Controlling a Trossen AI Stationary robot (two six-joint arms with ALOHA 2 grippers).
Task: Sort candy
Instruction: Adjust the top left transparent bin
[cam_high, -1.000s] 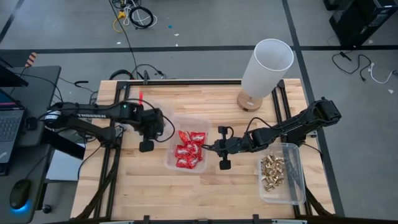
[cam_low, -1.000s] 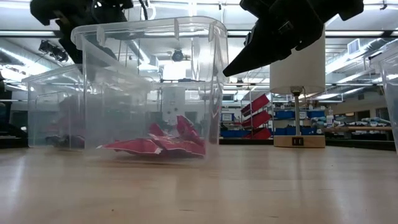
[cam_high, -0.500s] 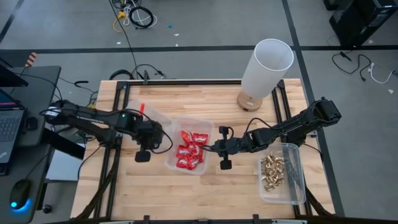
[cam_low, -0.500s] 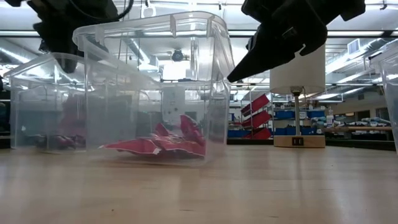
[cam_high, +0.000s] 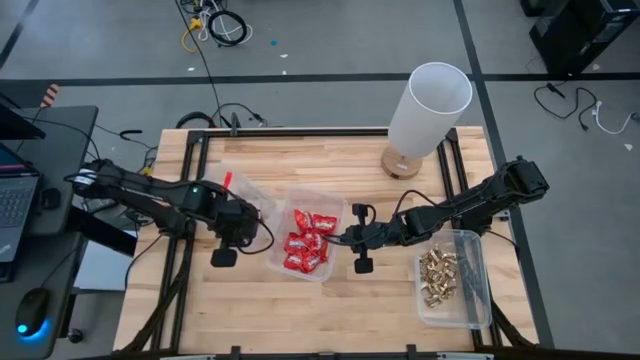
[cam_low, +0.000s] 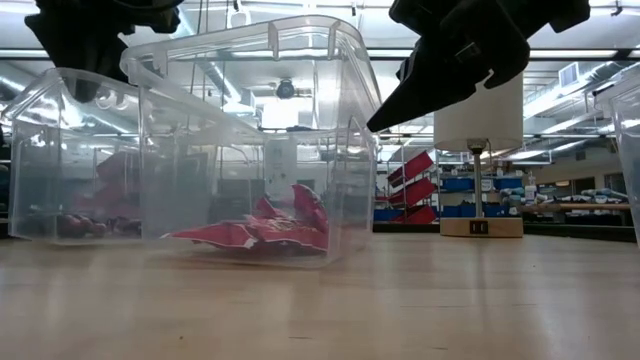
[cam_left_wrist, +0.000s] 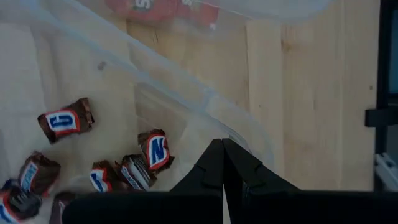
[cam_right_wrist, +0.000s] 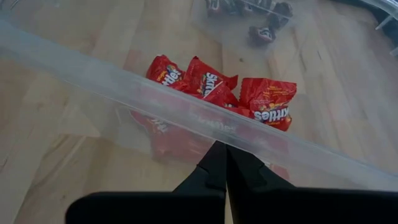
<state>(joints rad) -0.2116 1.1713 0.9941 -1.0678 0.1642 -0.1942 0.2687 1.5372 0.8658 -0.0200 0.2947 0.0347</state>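
The left gripper (cam_high: 240, 237), fingers pressed together and empty (as were the right gripper's (cam_high: 340, 240)), hung over the bin of dark bars (cam_left_wrist: 153, 150), the red packets (cam_high: 305, 241) and gold pieces (cam_high: 437, 276) lay binned apart, so sorting looked finished and next called for shifting the dark-bar bin into place beside the red-packet bin.

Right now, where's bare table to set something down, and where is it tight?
Free: the front strip of wood below the red-candy bin, and the back stretch left of the lamp. Tight: between the red-candy bin and the gold-candy bin, where the shut right gripper sits; the shut left gripper crowds the left bin.
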